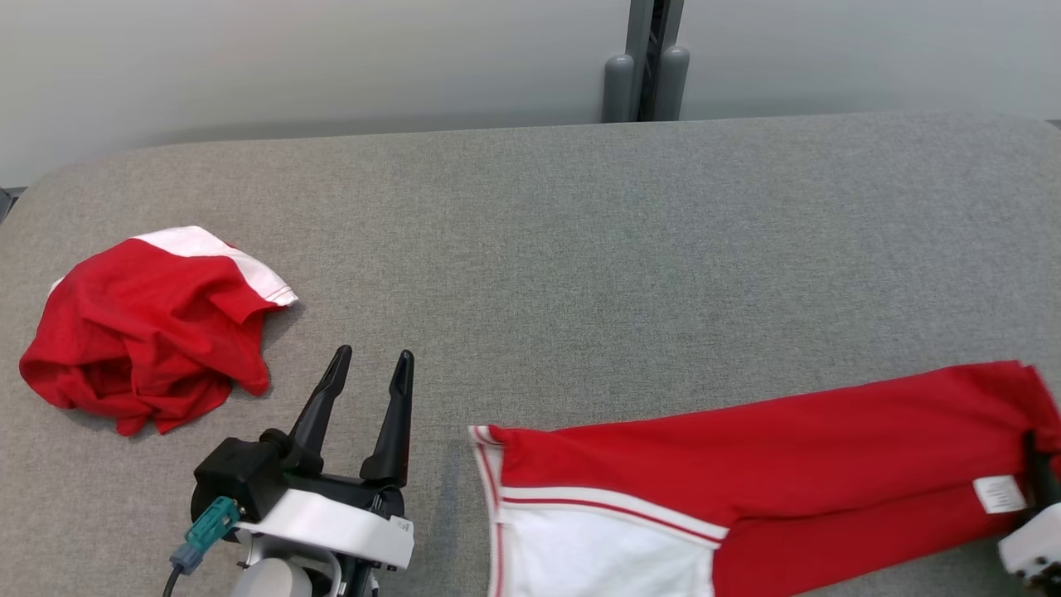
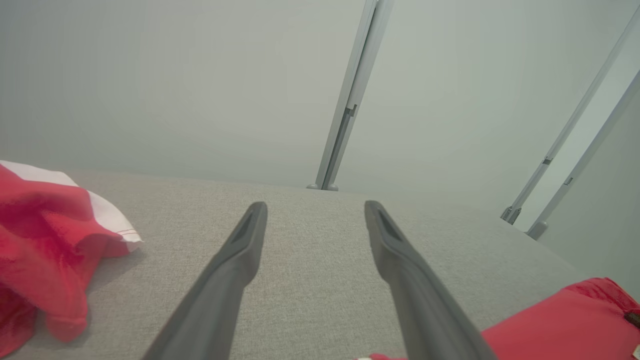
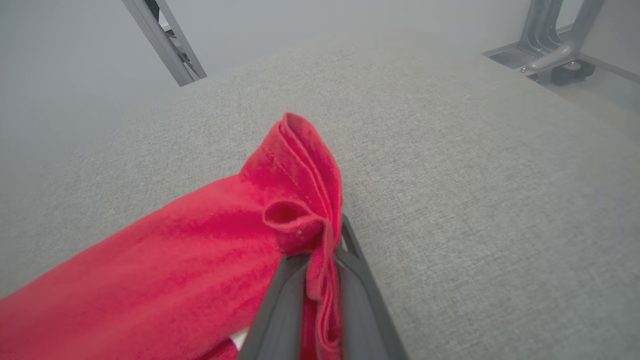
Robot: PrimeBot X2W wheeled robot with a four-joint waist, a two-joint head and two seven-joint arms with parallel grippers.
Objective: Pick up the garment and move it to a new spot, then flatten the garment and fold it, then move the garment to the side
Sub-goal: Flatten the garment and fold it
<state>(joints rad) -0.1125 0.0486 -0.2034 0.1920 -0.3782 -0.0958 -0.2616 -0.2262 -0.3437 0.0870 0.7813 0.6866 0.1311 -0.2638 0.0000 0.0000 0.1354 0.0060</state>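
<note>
A red garment [image 1: 746,448] with a white panel and red-striped trim lies stretched flat along the near right of the grey padded table [image 1: 580,232]. My right gripper [image 1: 1040,473] is at its far right end. In the right wrist view, the right gripper [image 3: 320,245] is shut on a bunched fold of that garment [image 3: 200,260]. My left gripper [image 1: 373,356] stands open just left of the garment's white end, touching nothing. The left wrist view shows the left gripper [image 2: 315,207] spread over bare table, with the garment's red edge [image 2: 565,320] at lower right.
A second red and white garment [image 1: 141,332] lies crumpled at the table's left, also seen in the left wrist view [image 2: 40,235]. A grey metal post [image 1: 646,75] stands behind the table's far edge. Frame legs [image 3: 550,45] stand beyond the table's right end.
</note>
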